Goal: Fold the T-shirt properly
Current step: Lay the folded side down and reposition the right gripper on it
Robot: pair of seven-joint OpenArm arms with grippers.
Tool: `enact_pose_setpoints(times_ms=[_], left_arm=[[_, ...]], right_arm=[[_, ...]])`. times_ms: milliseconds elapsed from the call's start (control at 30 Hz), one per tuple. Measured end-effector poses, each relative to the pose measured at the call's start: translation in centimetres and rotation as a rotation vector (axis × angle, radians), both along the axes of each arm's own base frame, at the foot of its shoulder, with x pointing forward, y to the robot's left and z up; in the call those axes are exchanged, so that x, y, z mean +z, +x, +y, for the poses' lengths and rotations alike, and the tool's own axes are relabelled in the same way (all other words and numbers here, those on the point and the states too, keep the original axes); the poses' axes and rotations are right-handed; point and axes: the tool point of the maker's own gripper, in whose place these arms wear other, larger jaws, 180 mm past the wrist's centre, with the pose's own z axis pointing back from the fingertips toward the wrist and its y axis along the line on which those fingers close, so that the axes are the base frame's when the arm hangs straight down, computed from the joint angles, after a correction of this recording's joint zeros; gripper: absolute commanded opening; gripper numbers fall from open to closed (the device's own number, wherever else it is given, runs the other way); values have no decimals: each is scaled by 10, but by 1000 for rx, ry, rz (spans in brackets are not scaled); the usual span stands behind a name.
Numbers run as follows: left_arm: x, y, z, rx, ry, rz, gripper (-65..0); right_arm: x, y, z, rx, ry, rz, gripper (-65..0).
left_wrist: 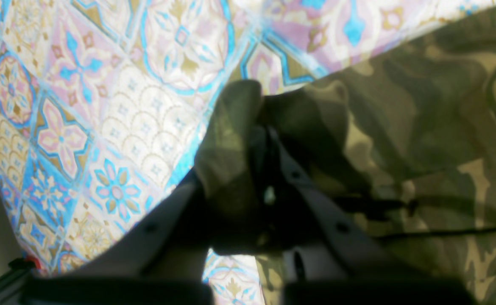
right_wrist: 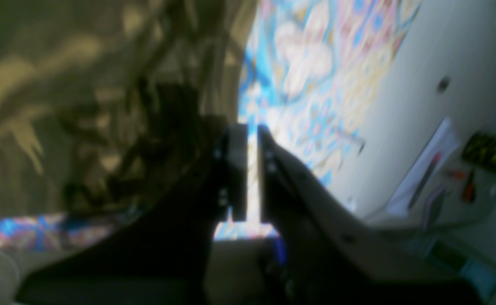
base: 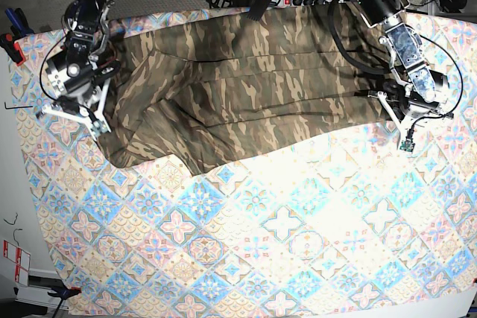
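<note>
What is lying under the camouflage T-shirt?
Under the T-shirt lies the tile-patterned cloth, visible all around it. The part beneath the shirt is covered, so anything else there cannot be seen.

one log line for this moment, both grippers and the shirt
left gripper: shut on T-shirt | right gripper: slightly open, empty | T-shirt: part-folded on patterned cloth

T-shirt [base: 238, 87] across far half of patterned cloth [base: 283, 236], between both hands.
</note>
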Motion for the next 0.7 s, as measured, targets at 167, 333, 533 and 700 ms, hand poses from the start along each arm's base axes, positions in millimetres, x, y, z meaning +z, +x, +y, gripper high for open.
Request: enact_pose_setpoints(times_ms=[167, 333, 533, 700], left_arm=[[0, 1, 0, 0, 0, -2, -636], [1, 2, 0, 0, 0, -4, -636], [-1, 2, -3, 2, -6, -3, -636], [-4, 3, -13, -3, -34, -9, -636]], right_arm=[[4, 23, 38, 117, 41, -39, -317], [2, 28, 65, 204, 39, -25, -239], [-2, 31, 137, 370, 125, -27, -239], [-4, 26, 167, 463, 141, -12, -239]])
